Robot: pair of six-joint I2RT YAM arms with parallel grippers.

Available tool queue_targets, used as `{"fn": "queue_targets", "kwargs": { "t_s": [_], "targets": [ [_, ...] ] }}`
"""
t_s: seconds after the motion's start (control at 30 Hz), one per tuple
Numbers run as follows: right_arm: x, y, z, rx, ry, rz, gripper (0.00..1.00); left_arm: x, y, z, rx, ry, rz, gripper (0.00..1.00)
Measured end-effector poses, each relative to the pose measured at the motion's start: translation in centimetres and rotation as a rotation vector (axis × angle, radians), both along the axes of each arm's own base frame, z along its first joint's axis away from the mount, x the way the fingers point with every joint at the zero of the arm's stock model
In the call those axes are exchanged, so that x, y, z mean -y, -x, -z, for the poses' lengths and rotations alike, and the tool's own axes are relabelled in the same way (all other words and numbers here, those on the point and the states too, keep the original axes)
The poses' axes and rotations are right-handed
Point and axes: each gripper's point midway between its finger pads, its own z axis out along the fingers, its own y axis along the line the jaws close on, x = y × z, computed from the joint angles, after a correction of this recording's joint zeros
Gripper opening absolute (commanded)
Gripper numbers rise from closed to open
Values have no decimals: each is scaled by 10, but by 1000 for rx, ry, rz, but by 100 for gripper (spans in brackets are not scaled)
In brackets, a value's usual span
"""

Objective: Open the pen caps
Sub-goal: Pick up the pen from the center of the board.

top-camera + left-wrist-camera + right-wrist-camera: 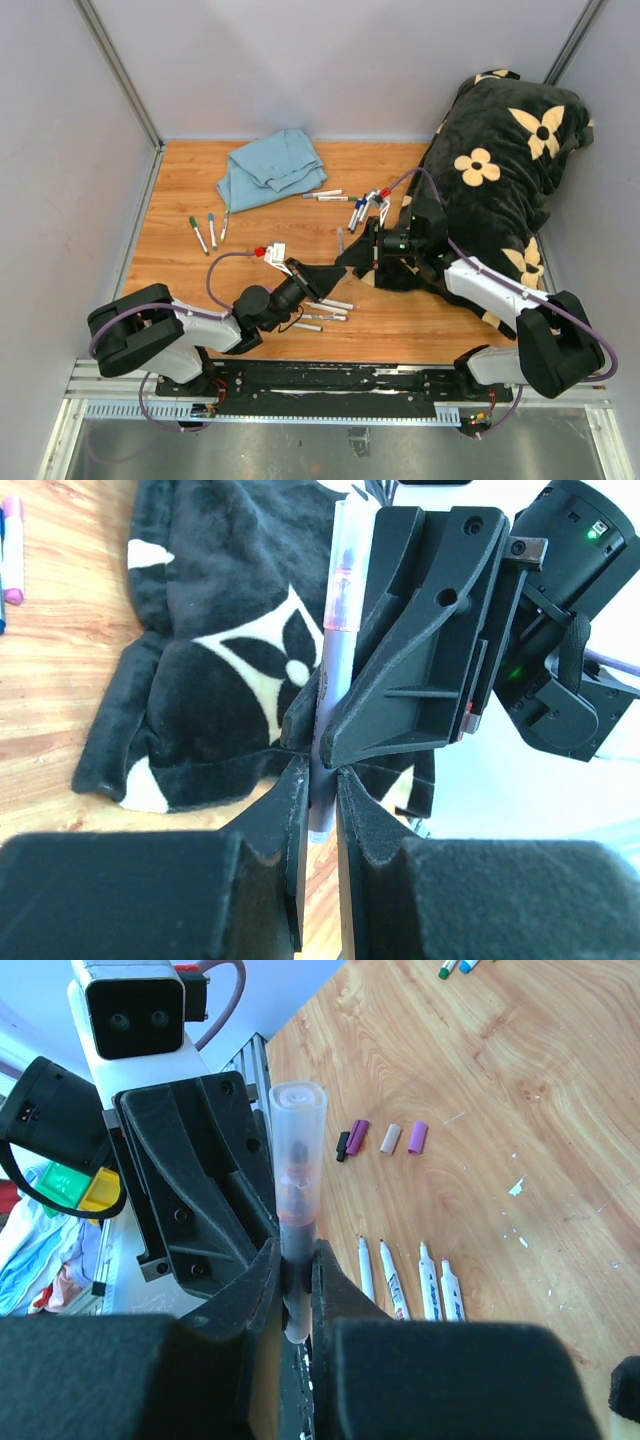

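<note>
My left gripper (320, 780) is starting to open on the lower end of a translucent white-grey plastic marker (336, 630) with a pinkish band round its barrel; my right gripper (298, 1260) is clamped on the same marker just beside it, the two sets of black fingers almost touching, so the marker is held off the wooden table (520, 1090) between them. Which end wears the cap I cannot tell; my fingers hide too much of it. Other pen caps are plain enough: four short loose caps (418, 1136), purple, pale and dark, lie in a row on the table near four markers (428, 1280) that look bare-tipped; a green cap (191, 221) sits on a marker well off to my left.

The next move, I judge, is a handover: my left gripper lets go and my right keeps the marker; in any later pull apart, the danger lies in the grips. If both hold barrel rather than cap, nothing comes off; if I pull off the marker's axis, it may bend or slide through the pads; a cap that pops free suddenly could fall onto the black plush blanket with cream flowers (220, 650) close by, and the bared tip could stain it.
</note>
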Motion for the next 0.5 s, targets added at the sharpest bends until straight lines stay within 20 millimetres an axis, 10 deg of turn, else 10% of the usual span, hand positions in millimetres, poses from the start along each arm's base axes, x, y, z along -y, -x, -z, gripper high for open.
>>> {"fn": "queue_targets", "kwargs": {
  "t_s": [0.2,0.5],
  "targets": [
    [0,-1,-5,34,19,-21,1,-4,3,-10,10,0,-2,95],
    [14,-15,-6,101,85,-22,1,-29,-10,-112,-14,40,-130,99]
  ]
}}
